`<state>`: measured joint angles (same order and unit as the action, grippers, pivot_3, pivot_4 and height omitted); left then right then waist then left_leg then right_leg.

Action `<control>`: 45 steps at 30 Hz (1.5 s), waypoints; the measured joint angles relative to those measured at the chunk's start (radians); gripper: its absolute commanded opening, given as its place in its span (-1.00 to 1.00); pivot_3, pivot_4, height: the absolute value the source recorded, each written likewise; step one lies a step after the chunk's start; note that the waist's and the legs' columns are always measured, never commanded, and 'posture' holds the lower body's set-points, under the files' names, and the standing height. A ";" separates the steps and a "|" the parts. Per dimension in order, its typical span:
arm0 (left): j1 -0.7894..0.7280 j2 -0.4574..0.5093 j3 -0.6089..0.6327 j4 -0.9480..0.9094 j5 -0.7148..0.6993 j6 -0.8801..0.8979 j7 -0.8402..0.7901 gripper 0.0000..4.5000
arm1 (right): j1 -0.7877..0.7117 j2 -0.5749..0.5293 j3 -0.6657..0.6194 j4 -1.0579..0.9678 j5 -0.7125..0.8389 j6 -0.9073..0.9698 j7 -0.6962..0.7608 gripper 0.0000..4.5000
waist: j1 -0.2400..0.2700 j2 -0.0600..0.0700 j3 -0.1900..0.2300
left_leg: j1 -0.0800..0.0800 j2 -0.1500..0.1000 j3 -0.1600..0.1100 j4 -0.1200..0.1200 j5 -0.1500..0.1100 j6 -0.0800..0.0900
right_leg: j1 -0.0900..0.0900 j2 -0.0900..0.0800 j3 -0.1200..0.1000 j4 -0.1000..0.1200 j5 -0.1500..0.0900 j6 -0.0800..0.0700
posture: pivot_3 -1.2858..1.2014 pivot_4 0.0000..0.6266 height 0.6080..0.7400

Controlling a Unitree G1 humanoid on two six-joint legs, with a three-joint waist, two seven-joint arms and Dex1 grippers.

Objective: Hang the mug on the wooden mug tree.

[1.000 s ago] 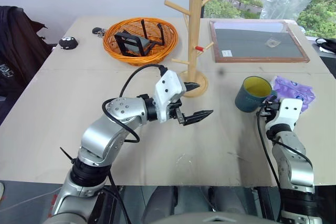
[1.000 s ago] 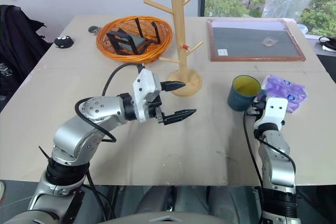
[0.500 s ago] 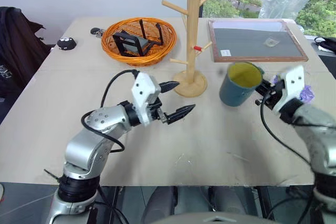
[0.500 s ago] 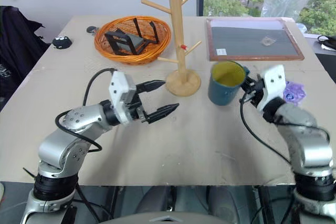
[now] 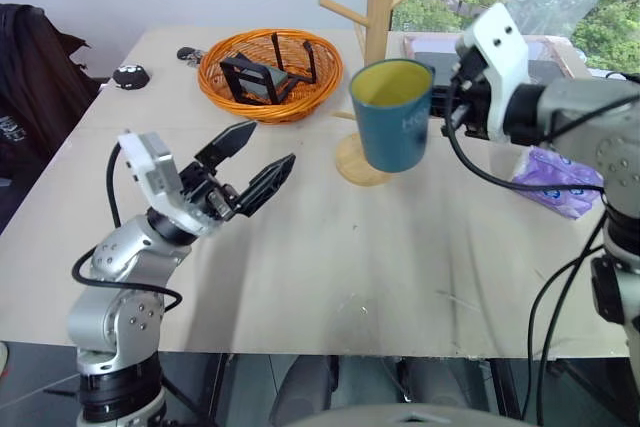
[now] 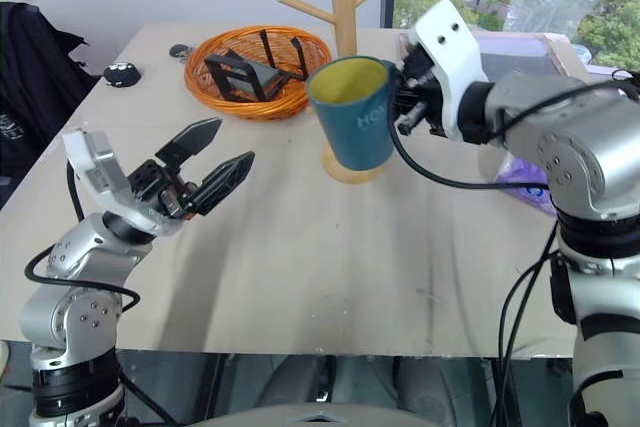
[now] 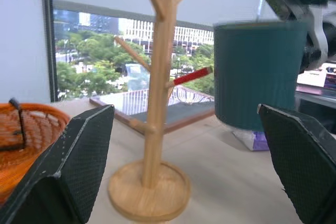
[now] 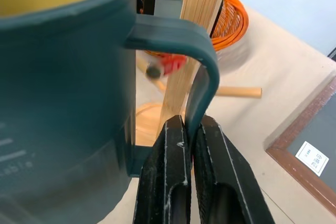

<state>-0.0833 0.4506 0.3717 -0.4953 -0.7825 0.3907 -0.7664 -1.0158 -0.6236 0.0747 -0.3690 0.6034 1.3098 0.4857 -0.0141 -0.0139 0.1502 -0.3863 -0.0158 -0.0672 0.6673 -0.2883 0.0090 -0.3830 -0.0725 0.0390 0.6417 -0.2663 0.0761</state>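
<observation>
Right gripper (image 8: 189, 145) clamped on the handle of the mug (image 5: 392, 115), holding it upright in the air, just in front of the wooden mug tree (image 5: 376, 22). Left gripper (image 5: 250, 160) at the near left, fingers spread, nothing held. Orange basket (image 5: 268, 72) far left of the tree.

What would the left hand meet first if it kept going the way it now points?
Probably the wooden mug tree: in the wrist view it stands between the open left hand's fingers, with the mug off to one side. Depth is hard to judge.
</observation>
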 measured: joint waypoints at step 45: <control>0.186 0.110 -0.362 0.080 0.343 0.013 0.069 1.00 | 1.036 0.115 -0.338 -0.083 -0.074 -0.663 0.313 0.93 | -0.001 0.000 -0.001 | -0.007 -0.003 0.005 0.002 -0.002 0.005 | -0.009 0.001 0.004 0.005 0.001 0.000 | 0.03 -0.52 1.00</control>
<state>0.1025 0.5609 0.0094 -0.4151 -0.4395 0.4041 -0.6976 0.0201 -0.5089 -0.2630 -0.4517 0.5298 0.6464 0.7984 -0.0151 -0.0143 0.1494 -0.3928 -0.0186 -0.0622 0.6689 -0.2905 0.0136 -0.3924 -0.0717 0.0433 0.6465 -0.2658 0.0766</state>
